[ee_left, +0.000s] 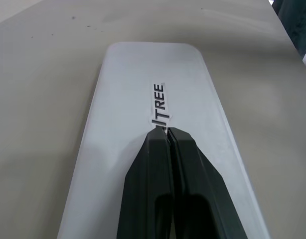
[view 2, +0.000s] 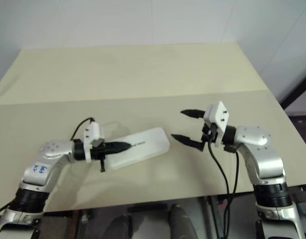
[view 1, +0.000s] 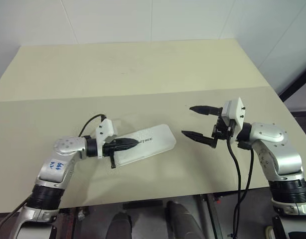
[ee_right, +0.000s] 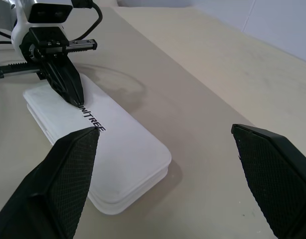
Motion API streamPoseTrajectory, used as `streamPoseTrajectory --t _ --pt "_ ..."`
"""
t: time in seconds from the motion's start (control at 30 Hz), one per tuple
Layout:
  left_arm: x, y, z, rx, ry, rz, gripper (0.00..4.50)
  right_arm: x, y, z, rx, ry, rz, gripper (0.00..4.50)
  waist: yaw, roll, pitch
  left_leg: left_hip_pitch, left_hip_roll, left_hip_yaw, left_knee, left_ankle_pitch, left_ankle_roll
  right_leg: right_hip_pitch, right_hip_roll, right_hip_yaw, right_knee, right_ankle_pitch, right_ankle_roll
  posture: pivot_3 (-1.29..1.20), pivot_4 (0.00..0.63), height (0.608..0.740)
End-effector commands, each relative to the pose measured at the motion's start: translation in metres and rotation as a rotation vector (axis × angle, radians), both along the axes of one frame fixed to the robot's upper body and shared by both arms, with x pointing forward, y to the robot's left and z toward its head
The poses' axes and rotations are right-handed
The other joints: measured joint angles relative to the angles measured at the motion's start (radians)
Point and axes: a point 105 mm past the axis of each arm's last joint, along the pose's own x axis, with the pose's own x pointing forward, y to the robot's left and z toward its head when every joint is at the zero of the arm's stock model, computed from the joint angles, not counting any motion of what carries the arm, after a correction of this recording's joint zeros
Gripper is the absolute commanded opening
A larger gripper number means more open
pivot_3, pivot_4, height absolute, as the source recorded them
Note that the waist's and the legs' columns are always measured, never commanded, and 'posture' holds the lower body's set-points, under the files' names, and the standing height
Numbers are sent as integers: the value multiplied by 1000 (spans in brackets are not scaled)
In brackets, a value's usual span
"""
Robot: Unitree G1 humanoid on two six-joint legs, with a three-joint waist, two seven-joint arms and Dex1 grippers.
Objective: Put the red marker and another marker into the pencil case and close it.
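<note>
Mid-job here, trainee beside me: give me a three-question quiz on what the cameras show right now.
1. True or false: the pencil case lies with its lid down.
2. Which gripper has its fingers shut together, tips over the printed lid?
A. the left gripper
B. the right gripper
C. both
3. Fill in: the right gripper hovers with its fingers ____ , apart from the case.

Key
1. True: the lid lies flat over the base, and no marker shows on the table.
2. A.
3. Open.
</note>
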Motion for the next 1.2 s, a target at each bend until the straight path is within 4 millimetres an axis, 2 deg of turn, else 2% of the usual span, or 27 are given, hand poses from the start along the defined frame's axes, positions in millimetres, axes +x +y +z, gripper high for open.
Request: streamPoseTrajectory --t 0.03,0.2,0.43,0.73,0.87,0.97,1.13,1.2 --pt "-3 -15 -15 31 53 -31 15 -6 3 12 30 -59 7 4500 9 0 0 0 0 0 0 0 0 0 0 0 0 0 0 0 150 740" --pt "-1 -22 -18 43 70 -14 15 -6 3 12 40 -62 -3 4500 25 1 -1 0 -1 0 2 0 0 2 0 0 -1 0 0 0 150 740" --pt "-11 -26 -29 104 149 -64 15 -7 4 9 57 -64 -21 4500 29 4 -3 1 0 0 1 0 0 1 0 0 -2 0 0 0 150 740" --pt "-9 -33 -26 122 135 -91 15 -6 6 9 68 -65 -22 4500 28 4 -3 1 -1 0 1 0 0 2 0 0 -2 0 -1 0 150 740" --pt "-4 -34 17 -114 61 -65 15 -5 6 7 64 -60 -19 4500 29 4 -3 0 -1 0 1 0 0 1 0 0 -2 0 -1 0 150 740" --pt "-7 -22 46 -235 3 -60 15 -4 2 7 57 -55 -19 4500 27 3 -3 -1 0 0 0 0 0 0 0 0 -2 0 0 0 150 740" --pt "-14 13 63 -264 -58 -27 15 -1 -3 9 50 -50 -23 4500 13 3 -3 -1 0 0 -2 0 0 -1 0 0 -2 0 0 0 150 740" --pt "-15 21 67 -267 -72 -12 15 -1 -6 8 46 -47 -24 4500 14 3 -3 -1 0 0 -2 0 0 -1 0 0 -2 0 0 0 150 740"
